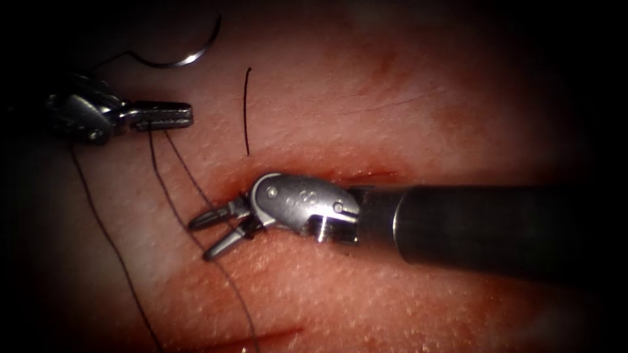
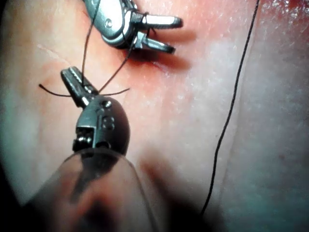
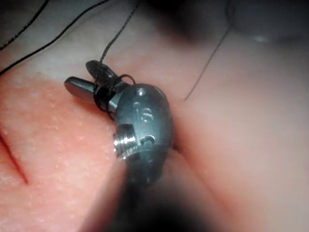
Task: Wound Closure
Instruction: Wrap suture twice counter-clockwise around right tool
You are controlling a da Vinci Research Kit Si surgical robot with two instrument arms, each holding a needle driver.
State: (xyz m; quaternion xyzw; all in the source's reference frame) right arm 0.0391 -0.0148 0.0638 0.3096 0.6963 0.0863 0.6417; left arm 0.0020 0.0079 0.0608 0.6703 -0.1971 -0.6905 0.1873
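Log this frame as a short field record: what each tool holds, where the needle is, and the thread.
left tool: jaws shut on the thread
right tool: jaws open, thread looped around them near the hinge, nothing clamped
needle: lying free on the tissue, beyond the left tool, not in the tissue
cut: beside the right tool's wrist, red fluid along it
short thread tail: coming out of the tissue above the cut

The left tool (image 1: 163,116) and right tool (image 1: 219,230) are bright brushed metal — the left jaws finely ridged, the right's wrist housing smooth and glossy, with a threaded screw. The right's shaft (image 1: 484,222) is dark and matt. The needle (image 1: 190,55), upper left, is polished steel. The thread (image 1: 111,242) is thin, dark, dull. The tissue (image 1: 392,104) looks moist — pebbled, faintly glistening.
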